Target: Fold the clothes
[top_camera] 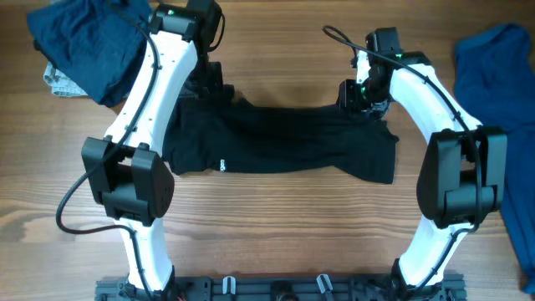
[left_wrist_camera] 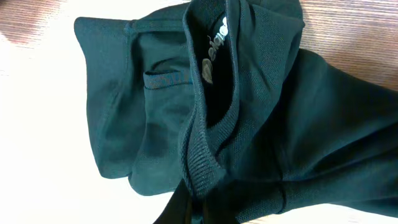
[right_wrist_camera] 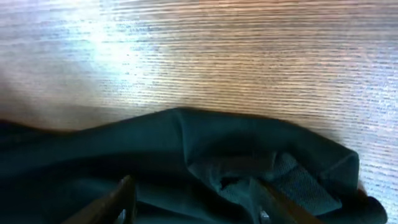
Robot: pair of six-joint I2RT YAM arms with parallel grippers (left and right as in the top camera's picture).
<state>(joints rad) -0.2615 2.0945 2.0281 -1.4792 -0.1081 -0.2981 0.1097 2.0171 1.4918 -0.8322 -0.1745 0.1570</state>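
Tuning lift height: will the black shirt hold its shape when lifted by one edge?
Likely floppy: the black shirt lies wrinkled and bunched. Probably light; the knit looks thin. Its ribbed collar looks thicker, maybe a firmer hold.

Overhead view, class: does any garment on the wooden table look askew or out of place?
Yes. The black fabric shirt lies rumpled, its right end bunched. The dark navy garment sits in a crumpled heap at the far-left corner, over a pale grey item. The royal blue garment runs past the picture's right edge.

A wood-grain table (top_camera: 276, 226) fills the view; a black rail (top_camera: 276, 288) runs along its near edge.
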